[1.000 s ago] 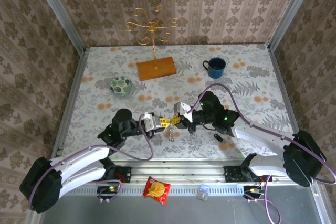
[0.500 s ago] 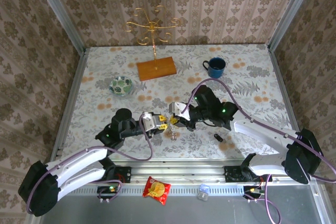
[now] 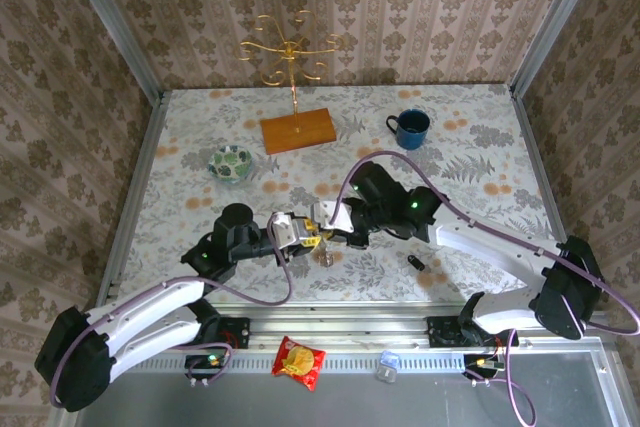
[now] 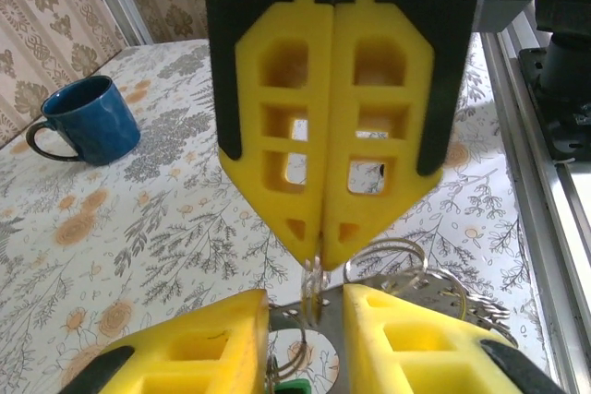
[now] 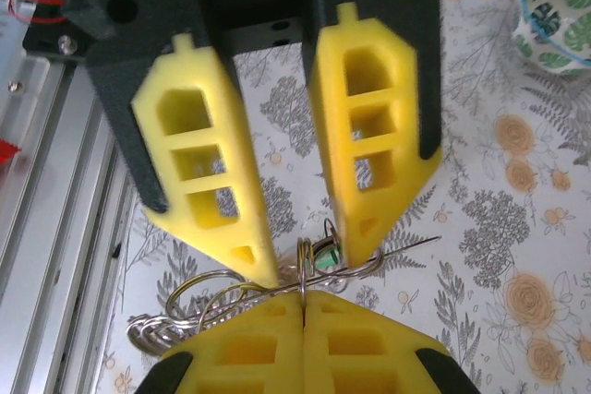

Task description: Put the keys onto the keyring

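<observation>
Swung in toward nine o'clock, the right gripper [image 4: 323, 246] is now clamped on the silver wire keyring [image 5: 157, 328] between the left gripper's open fingers, so threading looks set up.

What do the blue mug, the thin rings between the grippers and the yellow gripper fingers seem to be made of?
The blue mug looks like enamelled metal or glazed ceramic, as it is smooth with a slight sheen. The keyring looks like bare metal wire, thin, silvery and shiny. The yellow fingers seem to be matt plastic, possibly printed, with cut-out windows.
</observation>
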Motion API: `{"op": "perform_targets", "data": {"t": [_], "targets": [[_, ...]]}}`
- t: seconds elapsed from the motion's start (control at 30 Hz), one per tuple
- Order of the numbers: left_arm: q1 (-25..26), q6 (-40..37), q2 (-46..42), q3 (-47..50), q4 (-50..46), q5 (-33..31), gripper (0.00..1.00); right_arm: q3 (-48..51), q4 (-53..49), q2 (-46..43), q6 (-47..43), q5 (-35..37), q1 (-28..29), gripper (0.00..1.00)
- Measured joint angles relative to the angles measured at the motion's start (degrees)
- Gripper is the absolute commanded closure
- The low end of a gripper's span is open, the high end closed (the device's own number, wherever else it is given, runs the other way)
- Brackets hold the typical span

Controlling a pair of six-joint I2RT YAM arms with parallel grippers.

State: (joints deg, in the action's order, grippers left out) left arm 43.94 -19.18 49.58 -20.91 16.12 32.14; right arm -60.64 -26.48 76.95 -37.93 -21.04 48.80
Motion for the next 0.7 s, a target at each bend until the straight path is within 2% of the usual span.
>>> {"op": "perform_targets", "data": {"t": [0.1, 0.23, 0.27, 0.33, 0.4, 0.57, 0.7], "targets": [[0.00, -0.22, 0.07, -0.24, -1.03, 0.09, 0.82, -1.75, -2.56, 1.14, -1.36, 2.38, 1.44, 1.00], [0.17, -0.70, 0.07, -0.35, -1.81, 0.96, 0.99, -2.75, -4.00, 1.44, -2.45, 4.09, 2.14, 1.00], [0.26, -1.05, 0.07, -0.42, -2.03, 1.03, 1.00, -2.73, -3.96, 1.38, -2.43, 4.11, 2.14, 0.94], [0.26, -0.96, 0.07, -0.52, -2.25, 1.22, 1.00, -1.57, -2.32, 0.63, -1.97, 3.89, 1.86, 0.76], [0.28, -0.98, 0.07, -0.57, -2.29, 1.27, 1.00, 1.75, 1.11, -1.62, -0.31, 2.03, 0.68, 0.69], [0.26, -0.33, 0.07, -0.44, -0.57, 1.31, 1.00, 11.56, 12.57, -8.33, 5.99, -6.14, -5.27, 0.67], [0.26, 0.55, 0.07, 0.55, 2.51, 1.55, 1.00, 14.58, 19.17, -8.61, 9.99, -9.77, -6.97, 0.67]]}}
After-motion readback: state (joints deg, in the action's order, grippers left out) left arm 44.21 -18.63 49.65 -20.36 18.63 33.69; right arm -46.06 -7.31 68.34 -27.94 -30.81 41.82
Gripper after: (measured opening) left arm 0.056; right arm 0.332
